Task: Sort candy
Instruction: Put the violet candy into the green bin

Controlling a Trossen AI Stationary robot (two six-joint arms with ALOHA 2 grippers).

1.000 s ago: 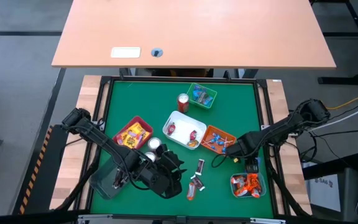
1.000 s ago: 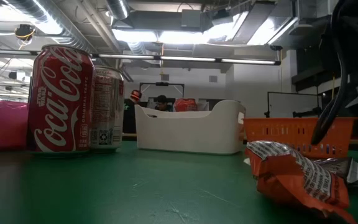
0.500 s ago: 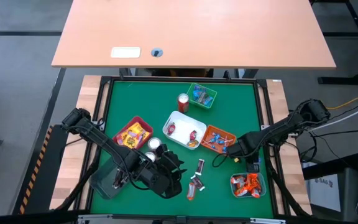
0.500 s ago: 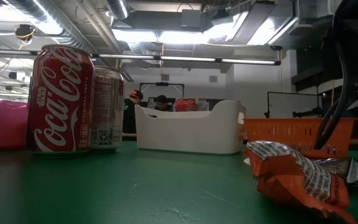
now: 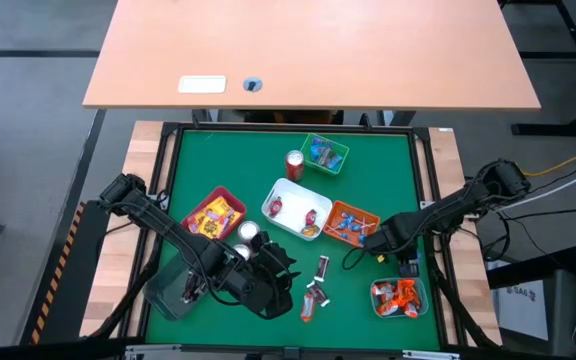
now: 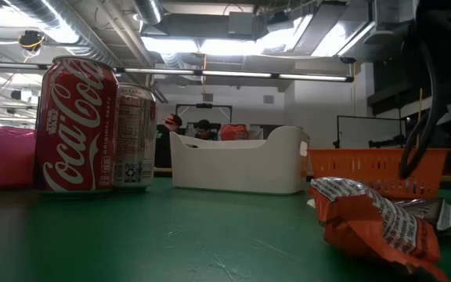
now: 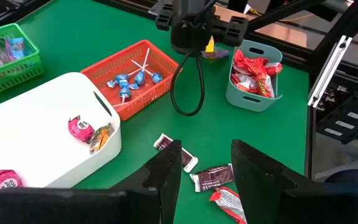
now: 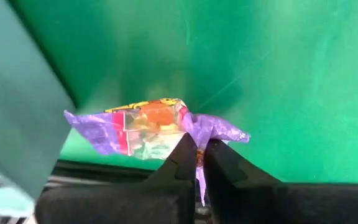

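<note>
Right tool (image 8: 197, 157) clamped on purple-wrapped candy packet (image 8: 148, 127). Left tool (image 7: 207, 163) apart. Orange slotted basket (image 7: 120, 64): blue-wrapped lollipops (image 7: 132, 79). Grey-blue tub (image 7: 252, 94): red wrapped sweets (image 7: 253, 70).

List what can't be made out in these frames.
- High view: the purple packet in the right gripper is hidden under the arm.
- Low view: what's inside the white tray and orange basket; their walls block it.
- Left wrist view: wrapper text on the dark bars is too small.
</note>
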